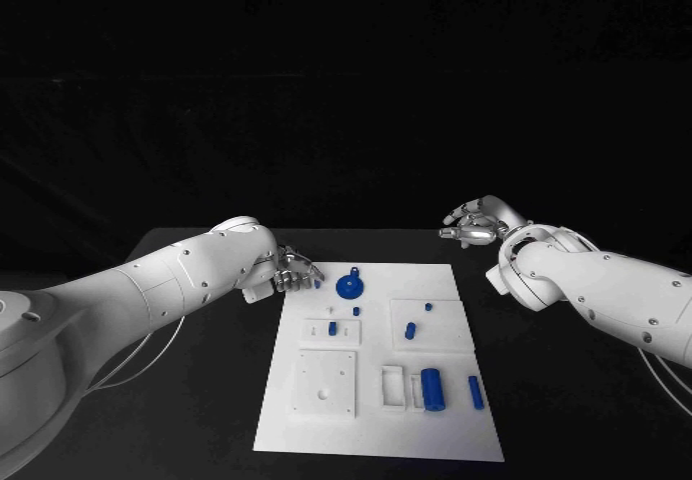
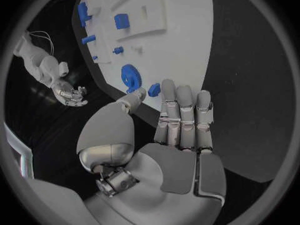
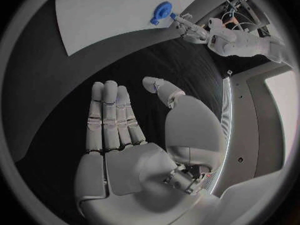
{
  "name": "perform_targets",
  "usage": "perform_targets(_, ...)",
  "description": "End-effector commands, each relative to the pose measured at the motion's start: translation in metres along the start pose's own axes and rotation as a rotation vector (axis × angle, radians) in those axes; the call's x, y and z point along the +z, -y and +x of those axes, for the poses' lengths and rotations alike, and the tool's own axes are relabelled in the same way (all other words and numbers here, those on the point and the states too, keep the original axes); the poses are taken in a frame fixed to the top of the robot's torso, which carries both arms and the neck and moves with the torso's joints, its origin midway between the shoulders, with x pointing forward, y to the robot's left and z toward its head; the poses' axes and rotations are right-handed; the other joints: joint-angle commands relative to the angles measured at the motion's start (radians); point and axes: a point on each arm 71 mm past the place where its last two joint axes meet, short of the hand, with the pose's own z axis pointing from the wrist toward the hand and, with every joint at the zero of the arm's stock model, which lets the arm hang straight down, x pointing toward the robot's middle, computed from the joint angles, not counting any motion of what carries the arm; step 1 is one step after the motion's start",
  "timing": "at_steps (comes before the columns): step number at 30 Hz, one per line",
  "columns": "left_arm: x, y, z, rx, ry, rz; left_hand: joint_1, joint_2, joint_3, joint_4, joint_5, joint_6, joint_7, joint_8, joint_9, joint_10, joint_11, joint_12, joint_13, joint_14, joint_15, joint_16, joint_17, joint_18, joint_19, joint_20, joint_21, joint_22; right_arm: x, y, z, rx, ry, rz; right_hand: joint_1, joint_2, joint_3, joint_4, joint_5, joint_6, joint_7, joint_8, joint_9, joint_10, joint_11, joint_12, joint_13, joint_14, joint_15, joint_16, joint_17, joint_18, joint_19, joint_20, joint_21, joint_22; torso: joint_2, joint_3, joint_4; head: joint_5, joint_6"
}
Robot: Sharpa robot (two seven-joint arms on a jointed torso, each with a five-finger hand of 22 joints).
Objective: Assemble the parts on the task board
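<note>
Spreading under both arms, the black tabletop carries the white rectangular task board, which lies between the two hands.

The left hand hangs at the board's far corner, its fingers straight, side by side and apart from the thumb; in the left wrist view no part is held. A small blue peg lies just beyond those fingertips, and the round blue toothed gear sits on the board just past it.

The right hand hovers off the board, well apart from every part, fingers extended with the thumb apart, empty.

Judging by this, assembly is barely begun. One gear lies loose. One large blue cylinder and one slim blue bar lie nearest the robot. About five small blue pieces are scattered mid-board; whether any is seated I cannot tell.
</note>
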Motion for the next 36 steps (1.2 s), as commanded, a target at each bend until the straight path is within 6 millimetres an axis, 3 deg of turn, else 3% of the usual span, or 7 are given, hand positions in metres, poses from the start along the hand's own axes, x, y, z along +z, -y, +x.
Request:
perform_targets(1, 0.0003, 0.0031, 0.0017, -0.023, -0.022, 0.021, -0.001, 0.015, -0.003, -0.007, -0.004, -0.008, 0.001, 0.004, -0.002, -0.008, -0.001, 0.006, 0.002, -0.007, -0.001, 0.002, 0.001, 0.005, -0.002, -0.123, 0.002, 0.001, 0.0, -0.0015, 0.0007, -0.002, -0.004, -0.013, 0.0, 0.01, 0.002, -0.006, 0.007, -0.001, 0.009, -0.002, -0.001, -0.008, -0.002, 0.003, -0.002, -0.006, 0.001, -0.005, -0.001, 0.007, -0.002, 0.006, -0.004, 0.024, -0.001, 0.0001, 0.0005, 0.001, -0.001)
perform_targets(6, 0.0005, 0.003, 0.0017, -0.038, -0.029, 0.023, 0.005, 0.035, -0.004, -0.022, -0.004, -0.014, 0.002, 0.008, -0.008, -0.01, 0.0, 0.007, 0.005, -0.009, -0.001, 0.003, 0.002, 0.003, -0.004, -0.123, 0.001, 0.002, 0.0001, -0.0017, 0.001, -0.002, -0.004, -0.013, 0.0, 0.01, 0.002, -0.006, 0.007, -0.001, 0.009, -0.002, -0.001, -0.008, -0.002, 0.004, -0.002, -0.006, 0.001, -0.005, -0.001, 0.007, -0.002, 0.006, -0.004, 0.024, 0.0, 0.0001, 0.0006, 0.002, -0.001)
perform_targets(19, 0.0013, 0.0059, 0.0031, -0.051, -0.042, 0.034, 0.041, 0.122, 0.02, -0.117, 0.006, -0.034, 0.009, 0.013, -0.039, -0.015, 0.005, 0.004, 0.01, -0.013, 0.002, 0.0, 0.001, -0.003, -0.009, -0.122, -0.002, 0.007, 0.0008, -0.0025, 0.0021, -0.003, -0.008, -0.014, 0.0, 0.01, 0.002, -0.006, 0.007, -0.001, 0.009, -0.002, -0.001, -0.008, -0.002, 0.004, -0.003, -0.006, 0.001, -0.005, -0.001, 0.007, -0.002, 0.006, -0.004, 0.024, 0.0, 0.0001, 0.0004, 0.001, 0.0)
perform_targets(32, 0.0016, 0.004, 0.0022, -0.05, -0.047, 0.028, 0.043, 0.131, 0.027, -0.134, 0.01, -0.034, 0.009, 0.016, -0.045, -0.014, 0.006, 0.004, 0.011, -0.012, 0.002, 0.001, 0.001, -0.004, -0.008, -0.121, -0.002, 0.008, 0.001, -0.0023, 0.002, -0.003, -0.008, -0.013, 0.001, 0.012, 0.003, -0.006, 0.007, -0.001, 0.009, -0.001, -0.001, -0.008, -0.002, 0.005, -0.003, -0.006, 0.001, -0.005, 0.0, 0.007, -0.002, 0.006, -0.004, 0.024, 0.0, 0.0, 0.0001, 0.002, -0.002)
perform_targets(36, 0.0017, 0.0048, 0.0026, -0.049, -0.049, 0.03, 0.045, 0.143, 0.033, -0.148, 0.013, -0.03, 0.008, 0.021, -0.049, -0.012, 0.005, 0.004, 0.012, -0.011, 0.002, 0.002, 0.001, -0.005, -0.007, -0.122, -0.002, 0.009, 0.0011, -0.0024, 0.0022, -0.003, -0.008, -0.013, 0.0, 0.012, 0.003, -0.006, 0.007, -0.001, 0.009, -0.001, -0.001, -0.007, -0.002, 0.005, -0.003, -0.006, 0.001, -0.005, 0.0, 0.007, -0.002, 0.006, -0.004, 0.024, 0.0, -0.0001, 0.0002, 0.002, -0.002)
